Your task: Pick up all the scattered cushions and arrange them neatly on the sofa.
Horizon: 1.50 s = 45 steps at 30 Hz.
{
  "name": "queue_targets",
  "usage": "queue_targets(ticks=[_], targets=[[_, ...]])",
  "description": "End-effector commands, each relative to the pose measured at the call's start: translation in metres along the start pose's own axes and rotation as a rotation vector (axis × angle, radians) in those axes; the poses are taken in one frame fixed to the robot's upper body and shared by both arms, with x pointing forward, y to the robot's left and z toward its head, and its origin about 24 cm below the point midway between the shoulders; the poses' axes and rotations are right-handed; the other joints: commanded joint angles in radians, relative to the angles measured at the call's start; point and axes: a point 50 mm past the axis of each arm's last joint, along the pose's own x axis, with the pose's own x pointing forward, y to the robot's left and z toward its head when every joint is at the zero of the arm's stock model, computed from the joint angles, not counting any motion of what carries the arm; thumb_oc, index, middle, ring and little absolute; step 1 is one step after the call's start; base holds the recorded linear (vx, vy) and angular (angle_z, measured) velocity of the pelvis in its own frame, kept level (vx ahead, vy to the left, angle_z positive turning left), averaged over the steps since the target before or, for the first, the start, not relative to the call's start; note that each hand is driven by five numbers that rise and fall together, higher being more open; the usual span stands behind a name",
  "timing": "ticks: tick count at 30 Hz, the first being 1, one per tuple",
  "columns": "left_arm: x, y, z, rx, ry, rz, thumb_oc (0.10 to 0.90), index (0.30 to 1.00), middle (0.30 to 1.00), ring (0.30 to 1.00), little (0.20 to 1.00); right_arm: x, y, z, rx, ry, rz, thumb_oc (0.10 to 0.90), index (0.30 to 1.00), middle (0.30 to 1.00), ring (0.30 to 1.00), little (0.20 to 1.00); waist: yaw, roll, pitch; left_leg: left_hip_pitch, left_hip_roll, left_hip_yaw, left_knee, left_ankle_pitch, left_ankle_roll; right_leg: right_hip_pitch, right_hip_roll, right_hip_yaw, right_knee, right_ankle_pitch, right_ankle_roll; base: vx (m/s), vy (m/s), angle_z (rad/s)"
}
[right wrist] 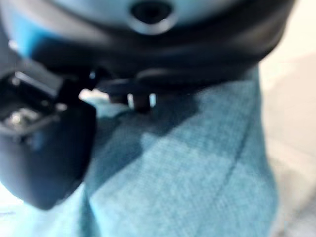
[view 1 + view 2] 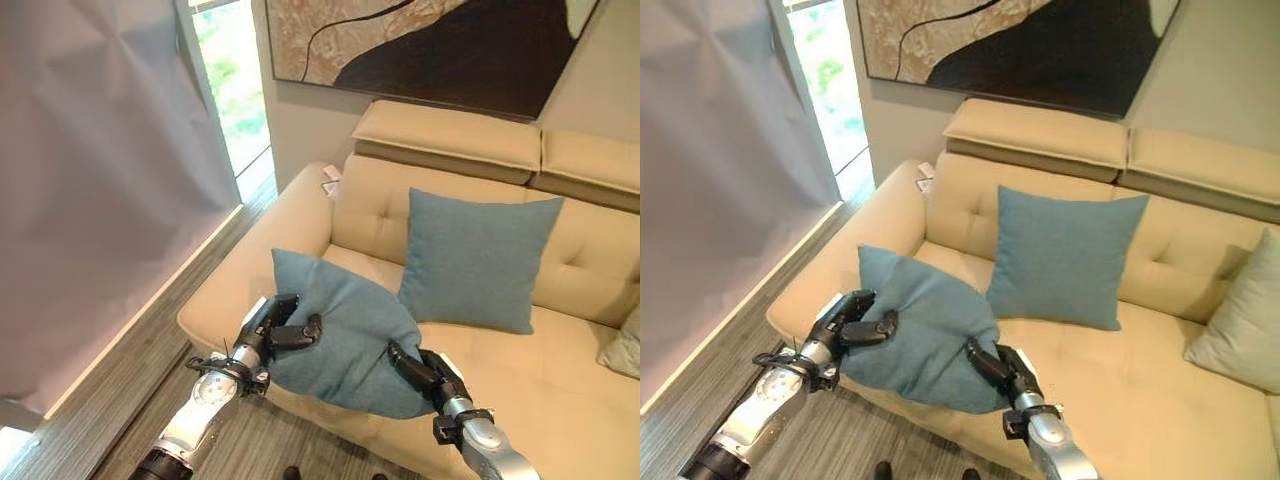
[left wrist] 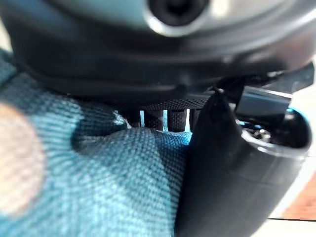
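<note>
A blue cushion [image 2: 345, 335] hangs over the front edge of the beige sofa [image 2: 560, 390], held between both hands. My left hand [image 2: 272, 328] grips its left edge, thumb curled over the cloth [image 3: 98, 187]. My right hand [image 2: 425, 370] pinches its lower right corner, fabric [image 1: 197, 168] pressed against the palm. A second blue cushion [image 2: 478, 258] stands upright against the sofa back. A pale grey-green cushion [image 2: 1240, 325] leans at the sofa's right end.
A grey curtain [image 2: 90, 180] hangs at the left beside a bright window [image 2: 235, 80]. Striped wood floor [image 2: 110, 400] runs along the sofa's left arm. A large dark-and-tan picture [image 2: 430, 45] hangs above the sofa.
</note>
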Motion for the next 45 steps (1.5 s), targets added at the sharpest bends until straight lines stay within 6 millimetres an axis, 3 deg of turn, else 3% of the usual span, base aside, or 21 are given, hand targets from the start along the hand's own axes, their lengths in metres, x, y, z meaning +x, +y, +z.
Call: queue_targets(ticks=[1,5,6,8,11,12,13,15,16,18,19,21,23,24,27,29,32,33,36,40,45], targets=[[0.004,-0.017,0.089,0.020,-0.490,-0.147,0.400,0.300,0.300,0.300,0.300,-0.001,-0.010,0.121,0.022,-0.610,0.024,0.400,0.300,0.300,0.300,0.300,0.009,0.017,-0.064,-0.063,-0.054,0.028,0.296,-0.217,-0.004,-0.087,0.034,0.015,0.224,-0.161,-0.001,-0.21,-0.018,-0.02],[0.004,-0.012,0.094,0.012,-0.527,-0.118,0.400,0.300,0.300,0.300,0.300,-0.010,-0.018,0.137,-0.036,-0.685,-0.007,0.400,0.300,0.300,0.300,0.300,-0.011,0.014,-0.039,-0.071,-0.040,-0.022,0.470,-0.289,-0.023,-0.152,0.029,0.040,0.283,-0.150,-0.001,-0.29,0.098,-0.25],[0.003,-0.011,0.095,-0.001,-0.536,-0.110,0.400,0.300,0.300,0.300,0.300,-0.011,-0.016,0.140,-0.035,-0.697,0.005,0.400,0.300,0.300,0.300,0.300,-0.021,0.017,-0.046,-0.046,-0.032,-0.042,0.469,-0.285,-0.024,-0.187,0.029,0.052,0.295,-0.132,0.000,-0.38,0.243,-0.52],[0.002,-0.015,0.101,-0.007,-0.578,-0.110,0.400,0.300,0.300,0.300,0.300,-0.010,-0.011,0.150,-0.059,-0.727,0.043,0.400,0.300,0.300,0.300,0.300,-0.088,0.046,-0.089,0.134,0.020,-0.180,0.438,-0.276,-0.042,-0.330,0.052,0.146,0.328,-0.071,0.032,-0.47,0.317,-1.05],[0.006,-0.024,0.103,-0.023,-0.595,-0.121,0.400,0.300,0.300,0.300,0.300,-0.018,-0.012,0.160,-0.107,-0.777,0.034,0.400,0.300,0.300,0.300,0.300,-0.113,0.043,-0.089,0.143,0.003,-0.213,0.394,-0.321,-0.040,-0.365,0.048,0.228,0.298,-0.010,0.079,-0.32,0.188,-1.07],[0.009,-0.030,0.103,-0.048,-0.599,-0.137,0.400,0.300,0.300,0.300,0.300,-0.019,-0.015,0.161,-0.112,-0.785,0.012,0.400,0.300,0.300,0.300,0.300,-0.133,0.041,-0.087,0.158,-0.002,-0.173,0.349,-0.400,-0.022,-0.376,0.036,0.239,0.281,0.008,0.101,-0.24,0.133,-0.64],[0.010,-0.030,0.103,-0.048,-0.601,-0.138,0.400,0.300,0.300,0.300,0.300,-0.020,-0.015,0.161,-0.114,-0.786,0.010,0.400,0.300,0.300,0.300,0.300,-0.128,0.037,-0.085,0.158,-0.008,-0.169,0.347,-0.394,-0.023,-0.377,0.033,0.247,0.275,0.019,0.103,-0.43,0.231,-0.67],[0.017,-0.040,0.097,-0.090,-0.576,-0.165,0.400,0.300,0.300,0.300,0.300,-0.024,-0.017,0.161,-0.111,-0.794,-0.018,0.400,0.300,0.300,0.300,0.300,-0.149,0.030,-0.072,0.172,-0.036,-0.096,0.282,-0.463,0.009,-0.401,0.001,0.274,0.204,0.064,0.144,-0.44,0.216,-0.60],[0.021,-0.045,0.092,-0.098,-0.552,-0.178,0.400,0.300,0.300,0.300,0.300,-0.021,-0.017,0.157,-0.144,-0.776,-0.042,0.400,0.300,0.300,0.300,0.300,-0.166,0.026,-0.041,0.164,-0.058,-0.046,0.248,-0.443,0.021,-0.437,-0.022,0.251,0.185,0.120,0.159,-0.49,0.133,-0.98],[0.026,-0.048,0.093,-0.081,-0.543,-0.185,0.400,0.300,0.300,0.300,0.300,-0.021,-0.016,0.160,-0.174,-0.792,-0.084,0.400,0.300,0.300,0.300,0.300,-0.165,0.043,0.003,0.121,-0.059,0.007,0.249,-0.406,0.030,-0.446,-0.043,0.126,0.236,0.033,0.117,-0.81,0.173,-1.38],[0.029,-0.050,0.096,-0.078,-0.552,-0.184,0.400,0.300,0.300,0.300,0.300,-0.024,-0.013,0.164,-0.224,-0.822,-0.086,0.400,0.300,0.300,0.300,0.300,-0.149,0.052,0.017,0.076,-0.062,0.098,0.236,-0.359,0.052,-0.403,-0.050,0.002,0.388,-0.051,0.065,-0.68,0.112,-1.05],[0.029,-0.050,0.096,-0.077,-0.552,-0.184,0.400,0.300,0.300,0.300,0.300,-0.024,-0.013,0.164,-0.224,-0.822,-0.087,0.400,0.300,0.300,0.300,0.300,-0.147,0.049,0.015,0.074,-0.066,0.100,0.234,-0.353,0.052,-0.407,-0.052,0.005,0.388,-0.048,0.065,-0.30,0.021,-1.41],[0.029,-0.052,0.098,-0.078,-0.556,-0.188,0.400,0.300,0.300,0.300,0.300,-0.026,-0.011,0.166,-0.241,-0.839,-0.090,0.400,0.300,0.300,0.300,0.300,-0.133,0.052,0.003,0.042,-0.058,0.169,0.233,-0.329,0.065,-0.338,-0.058,-0.065,0.440,-0.122,0.043,-0.35,-0.063,-1.72],[0.029,-0.051,0.098,-0.085,-0.560,-0.176,0.400,0.300,0.300,0.300,0.300,-0.028,-0.008,0.169,-0.268,-0.860,-0.093,0.400,0.300,0.300,0.300,0.300,-0.113,0.051,-0.021,0.002,-0.040,0.260,0.235,-0.300,0.075,-0.255,-0.070,-0.123,0.472,-0.178,0.032,-0.42,-0.169,-1.21],[0.028,-0.049,0.099,-0.095,-0.561,-0.161,0.400,0.300,0.300,0.300,0.300,-0.026,-0.006,0.170,-0.271,-0.856,-0.082,0.400,0.300,0.300,0.300,0.300,-0.092,0.049,-0.048,-0.029,-0.024,0.355,0.235,-0.279,0.080,-0.176,-0.087,-0.143,0.458,-0.184,0.042,-0.26,-0.190,-2.04],[0.027,-0.045,0.102,-0.085,-0.574,-0.131,0.400,0.300,0.300,0.300,0.300,-0.020,0.002,0.177,-0.270,-0.877,-0.055,0.400,0.300,0.300,0.300,0.300,-0.051,0.048,-0.080,-0.056,0.017,0.508,0.244,-0.270,0.079,-0.094,-0.156,-0.214,0.417,-0.157,0.067,-0.22,-0.292,-1.87],[0.025,-0.041,0.105,-0.073,-0.588,-0.114,0.400,0.300,0.300,0.300,0.300,-0.017,0.006,0.183,-0.266,-0.898,-0.039,0.400,0.300,0.300,0.300,0.300,-0.026,0.049,-0.093,-0.056,0.045,0.592,0.241,-0.281,0.069,-0.057,-0.220,-0.274,0.373,-0.131,0.086,-0.13,-0.290,-2.13],[0.025,-0.037,0.108,-0.056,-0.595,-0.104,0.400,0.300,0.300,0.300,0.300,-0.012,0.016,0.188,-0.262,-0.909,0.007,0.400,0.300,0.300,0.300,0.300,-0.017,0.053,-0.101,-0.052,0.099,0.726,0.225,-0.240,0.044,-0.043,-0.275,-0.403,0.333,-0.060,0.107,-0.13,-0.473,-1.69],[0.027,-0.038,0.103,-0.046,-0.571,-0.111,0.400,0.300,0.300,0.300,0.300,-0.009,0.017,0.185,-0.252,-0.887,0.020,0.400,0.300,0.300,0.300,0.300,-0.028,0.054,-0.095,-0.042,0.125,0.767,0.220,-0.208,0.025,-0.052,-0.259,-0.401,0.298,-0.068,0.108,-0.04,-0.338,-1.83],[0.030,-0.044,0.093,-0.056,-0.537,-0.114,0.400,0.300,0.300,0.300,0.300,-0.014,0.008,0.169,-0.221,-0.829,0.016,0.400,0.300,0.300,0.300,0.300,-0.073,0.053,-0.083,-0.018,0.199,0.764,0.190,-0.138,-0.031,-0.083,-0.159,-0.314,0.273,-0.179,0.076,0.12,-0.522,-0.83],[0.033,-0.053,0.093,-0.098,-0.537,-0.140,0.400,0.300,0.300,0.300,0.300,-0.019,-0.001,0.155,-0.182,-0.779,0.005,0.400,0.300,0.300,0.300,0.300,-0.109,0.054,-0.055,-0.011,0.262,0.613,0.155,-0.081,-0.079,-0.122,-0.044,-0.214,0.251,-0.246,0.018,0.12,-0.455,-0.67]])
